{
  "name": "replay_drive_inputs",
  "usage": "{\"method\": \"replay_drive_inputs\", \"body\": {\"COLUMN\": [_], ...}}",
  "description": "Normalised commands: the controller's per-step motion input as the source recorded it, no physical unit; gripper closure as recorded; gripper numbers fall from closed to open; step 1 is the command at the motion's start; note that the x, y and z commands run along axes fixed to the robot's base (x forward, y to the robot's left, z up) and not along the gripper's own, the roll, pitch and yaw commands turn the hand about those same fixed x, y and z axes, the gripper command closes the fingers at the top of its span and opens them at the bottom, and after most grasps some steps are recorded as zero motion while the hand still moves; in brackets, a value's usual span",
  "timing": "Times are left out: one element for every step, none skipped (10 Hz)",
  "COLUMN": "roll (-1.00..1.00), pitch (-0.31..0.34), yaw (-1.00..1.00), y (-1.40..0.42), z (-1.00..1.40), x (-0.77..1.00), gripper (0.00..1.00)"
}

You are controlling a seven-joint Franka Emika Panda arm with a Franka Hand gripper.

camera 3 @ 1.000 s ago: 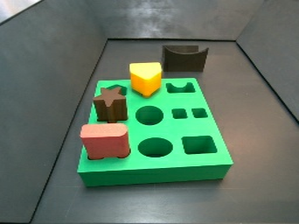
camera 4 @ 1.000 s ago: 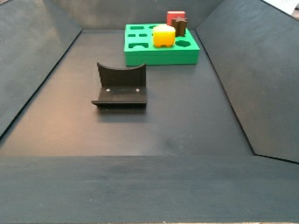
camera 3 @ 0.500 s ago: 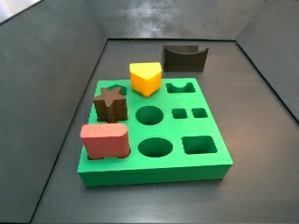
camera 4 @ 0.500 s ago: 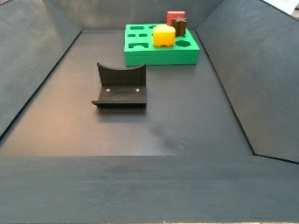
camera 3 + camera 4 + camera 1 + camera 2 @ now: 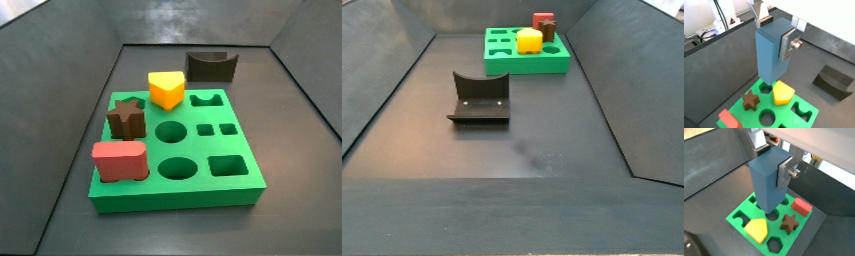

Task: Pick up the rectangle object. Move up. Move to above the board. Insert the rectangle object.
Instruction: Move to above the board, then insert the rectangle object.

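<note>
In both wrist views my gripper (image 5: 774,37) (image 5: 771,168) is shut on the rectangle object (image 5: 771,52) (image 5: 765,183). It is a tall light-blue block, held upright by its top end between the silver fingers. Its lower end hangs above the green board (image 5: 784,111) (image 5: 774,230), over the holes by the yellow piece (image 5: 783,92) (image 5: 756,229). It does not touch the board. Neither the gripper nor the block shows in the side views, where the board (image 5: 201,148) (image 5: 529,65) lies on the dark floor.
On the board stand the yellow piece (image 5: 166,89) (image 5: 531,40), a brown star (image 5: 126,117) (image 5: 749,100) and a red-pink block (image 5: 119,160) (image 5: 801,206). The dark fixture (image 5: 211,66) (image 5: 478,97) (image 5: 834,80) stands on the floor beyond the board. Dark sloping walls enclose the floor.
</note>
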Motion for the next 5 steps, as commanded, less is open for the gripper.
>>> {"method": "replay_drive_inputs", "body": {"roll": [0.02, 0.00, 0.01, 0.00, 0.00], "pitch": [0.028, -0.004, 0.000, -0.017, 0.000], "yaw": [0.00, 0.00, -0.21, -0.77, -1.00], "y": [-0.19, 0.00, -0.12, -0.12, -0.09], "z": [0.00, -0.01, -0.15, -0.14, -0.10], "x": [0.08, 0.00, 0.05, 0.00, 0.00], "gripper": [1.00, 1.00, 1.00, 1.00, 1.00]}}
